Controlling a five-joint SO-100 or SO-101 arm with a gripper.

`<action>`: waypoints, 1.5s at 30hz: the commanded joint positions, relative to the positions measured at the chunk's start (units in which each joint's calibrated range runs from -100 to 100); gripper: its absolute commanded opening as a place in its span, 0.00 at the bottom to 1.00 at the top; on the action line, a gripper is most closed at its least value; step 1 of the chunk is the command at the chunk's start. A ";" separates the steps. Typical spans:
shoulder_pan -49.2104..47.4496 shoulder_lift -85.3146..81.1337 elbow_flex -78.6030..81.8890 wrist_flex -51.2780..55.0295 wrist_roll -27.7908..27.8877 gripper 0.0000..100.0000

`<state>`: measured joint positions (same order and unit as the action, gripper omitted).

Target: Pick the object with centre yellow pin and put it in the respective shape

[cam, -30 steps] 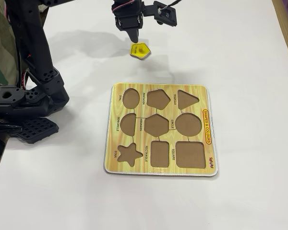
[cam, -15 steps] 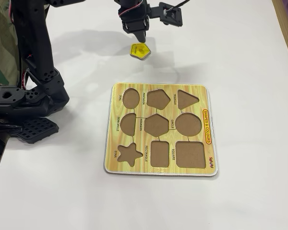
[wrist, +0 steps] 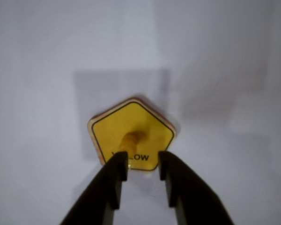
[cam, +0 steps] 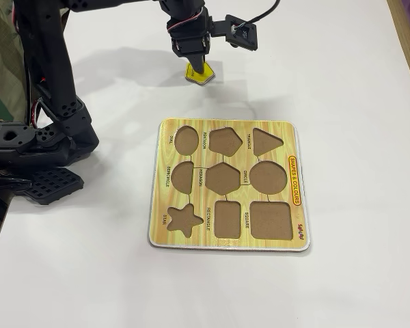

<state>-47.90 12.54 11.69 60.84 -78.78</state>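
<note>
The object with centre yellow pin [wrist: 132,132] is a flat yellow pentagon printed YELLOW, lying on the white table. Its knob [wrist: 131,139] stands just beyond my fingertips. In the wrist view my gripper [wrist: 141,161] is open by a narrow gap, with both tips over the piece's near edge and nothing held between them. In the fixed view the gripper [cam: 199,68] points down onto the piece [cam: 206,77] and hides part of it. The respective shape, the brown pentagon cutout [cam: 225,141], lies in the top row of the yellow board [cam: 290,147], below the gripper.
The board also has oval, triangle [cam: 266,141], hexagon [cam: 223,178], circle, star, rectangle and square cutouts. The arm's black base [cam: 37,140] fills the left side. A wrist camera [cam: 238,31] juts out to the right of the gripper. White table surrounds the board.
The gripper has dropped and shifted right onto the yellow piece, which lay in plain sight below it before and is now partly covered in the fixed view.
</note>
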 commanded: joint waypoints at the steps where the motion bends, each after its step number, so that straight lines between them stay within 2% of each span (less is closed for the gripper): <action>1: 1.02 -3.09 -0.99 -0.77 0.33 0.09; 32: -2.01 -1.66 -1.89 -0.86 0.23 0.10; 38: -2.01 1.52 -1.35 -6.91 0.23 0.10; 45: -1.81 2.02 -1.35 -7.17 0.23 0.10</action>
<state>-49.67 15.12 11.78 54.33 -78.78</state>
